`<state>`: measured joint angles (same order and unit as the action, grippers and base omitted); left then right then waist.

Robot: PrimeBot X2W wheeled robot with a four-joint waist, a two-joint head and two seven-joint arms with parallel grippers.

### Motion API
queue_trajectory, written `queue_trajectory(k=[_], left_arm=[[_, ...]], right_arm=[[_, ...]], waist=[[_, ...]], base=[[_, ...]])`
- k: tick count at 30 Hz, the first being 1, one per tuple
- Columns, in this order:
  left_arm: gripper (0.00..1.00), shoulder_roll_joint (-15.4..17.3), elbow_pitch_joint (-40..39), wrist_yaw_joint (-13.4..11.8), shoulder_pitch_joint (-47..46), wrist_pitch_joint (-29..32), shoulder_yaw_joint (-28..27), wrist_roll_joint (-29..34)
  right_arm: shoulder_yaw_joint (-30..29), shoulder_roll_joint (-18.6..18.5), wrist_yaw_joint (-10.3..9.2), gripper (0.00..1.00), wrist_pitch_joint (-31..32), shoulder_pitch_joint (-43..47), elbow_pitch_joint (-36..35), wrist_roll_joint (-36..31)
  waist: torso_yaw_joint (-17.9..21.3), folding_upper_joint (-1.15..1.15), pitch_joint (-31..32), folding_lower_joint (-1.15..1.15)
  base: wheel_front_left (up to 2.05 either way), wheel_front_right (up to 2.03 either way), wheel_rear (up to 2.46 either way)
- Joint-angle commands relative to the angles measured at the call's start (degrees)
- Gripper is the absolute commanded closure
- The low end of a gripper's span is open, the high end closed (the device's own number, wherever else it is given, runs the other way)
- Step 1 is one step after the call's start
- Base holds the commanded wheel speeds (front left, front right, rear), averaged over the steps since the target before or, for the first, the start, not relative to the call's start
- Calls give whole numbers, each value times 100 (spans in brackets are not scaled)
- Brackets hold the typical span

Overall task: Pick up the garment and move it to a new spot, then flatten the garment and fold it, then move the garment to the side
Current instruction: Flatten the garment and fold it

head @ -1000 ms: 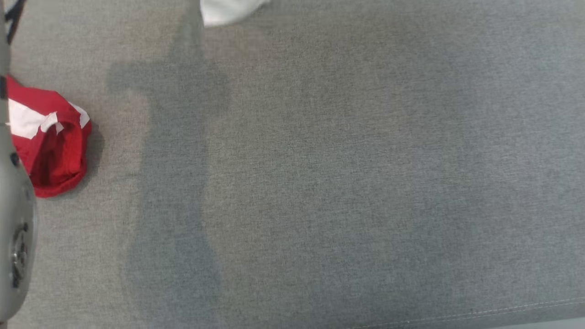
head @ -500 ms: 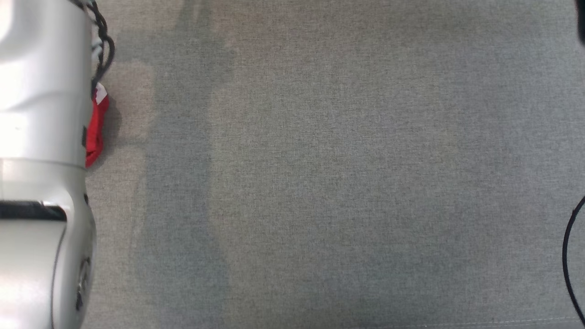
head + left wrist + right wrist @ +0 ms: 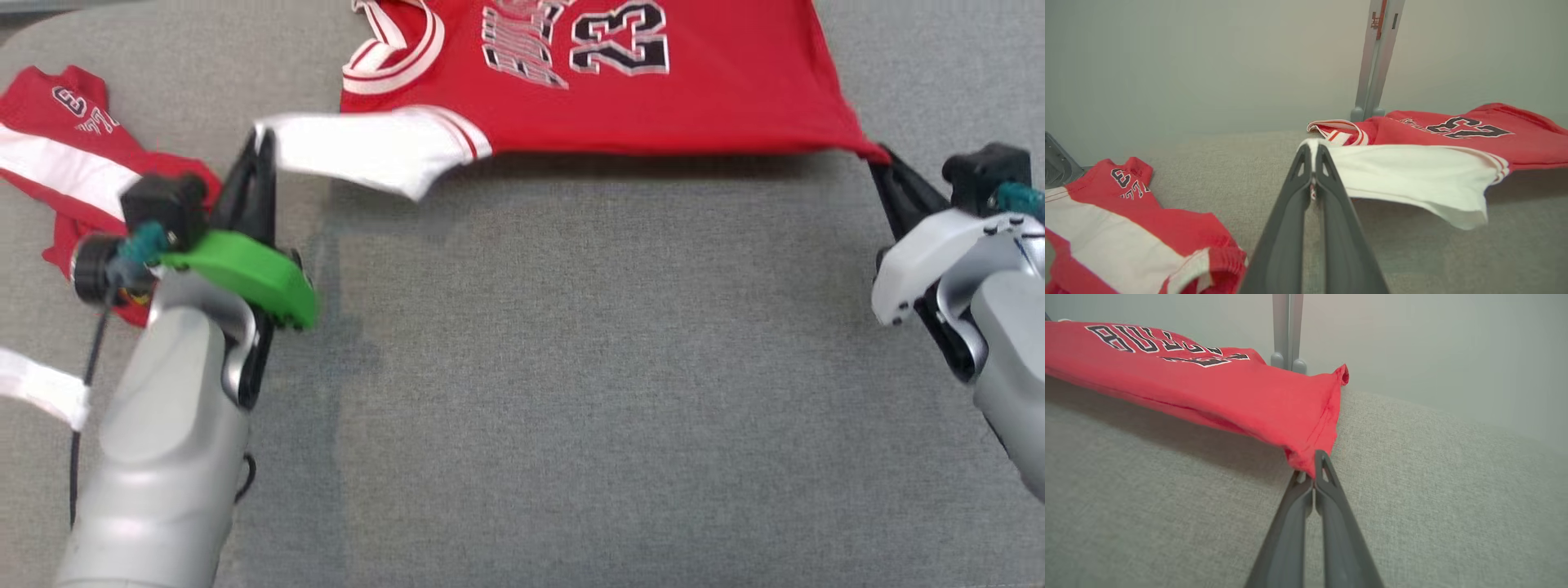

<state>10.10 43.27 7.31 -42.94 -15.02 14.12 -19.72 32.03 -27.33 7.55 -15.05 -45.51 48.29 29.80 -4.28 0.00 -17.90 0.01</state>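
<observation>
A red jersey (image 3: 653, 90) with the number 23 and a white sleeve (image 3: 367, 151) hangs stretched between both grippers, just above the grey cloth surface (image 3: 571, 367). My left gripper (image 3: 261, 143) is shut on the tip of the white sleeve (image 3: 1412, 175); its jaws meet on the white cloth in the left wrist view (image 3: 1312, 153). At the right, my right gripper (image 3: 878, 159) is shut on the jersey's red hem corner (image 3: 1306, 457). The jersey's far side rests on the surface (image 3: 1167, 375).
A second red and white garment (image 3: 65, 163) lies crumpled at the left, behind my left wrist (image 3: 1126, 228). A grey upright post (image 3: 1376, 61) stands beyond the surface's far edge. A white strip (image 3: 41, 388) lies at the left border.
The head view has swung a lot. Both grippers and the stretched red jersey have come into it; earlier it showed bare grey cloth with a pale arm and a red garment at the left.
</observation>
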Motion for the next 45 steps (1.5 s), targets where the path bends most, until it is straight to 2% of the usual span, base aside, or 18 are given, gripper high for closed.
queue_trajectory(k=[1, 6, 13, 19, 24, 31, 38, 41, 45], left_arm=[[100, 113, -87, 13, 303, -20, 159, 65], [100, 408, -315, 11, 1174, -20, 852, -33], [100, 842, -633, 2, 1931, 76, 1445, -356], [100, 1088, -1269, 2, 2577, 512, 1880, -1124], [100, 1569, -2031, 3, 3084, 944, 2245, -1525], [100, 2240, -3061, 3, 3739, 1576, 2441, -2075], [100, 2863, -4027, -87, 4187, 2116, 2482, -2205], [100, 2955, -4262, -247, 4159, 2170, 2425, -2105], [100, 2944, -4361, -346, 3812, 2219, 2461, -1847]], right_arm=[[125, -101, -12, 100, -17, 201, 51, 138], [683, -330, -12, 100, -17, 595, 213, 476], [1528, -553, -12, 100, 108, 793, 305, 1018], [2208, -831, -12, 100, 426, 1040, 86, 1585], [2728, -1157, -12, 100, 750, 1197, -311, 2115], [3450, -1732, -12, 100, 1244, 1355, -1122, 2799], [3929, -2359, -12, 100, 1972, 1457, -1995, 3482], [3986, -2534, -12, 100, 2118, 1294, -2236, 3566], [4027, -2586, -12, 100, 2226, 1020, -2361, 3548]], waist=[[-25, 0, 540, -1], [-68, 0, 947, -1], [-73, 0, 1319, -1], [-121, 0, 1750, -1], [-106, 0, 1960, -1], [-46, 0, 2100, -1], [5, 0, 2118, -1], [29, 0, 2036, -1], [46, 0, 1850, -1]], base=[[0, 0, 0], [0, 0, 0], [0, 0, 0], [0, 0, 0], [0, 0, 0], [0, 0, 0], [0, 0, 0], [0, 0, 0], [0, 0, 0]])
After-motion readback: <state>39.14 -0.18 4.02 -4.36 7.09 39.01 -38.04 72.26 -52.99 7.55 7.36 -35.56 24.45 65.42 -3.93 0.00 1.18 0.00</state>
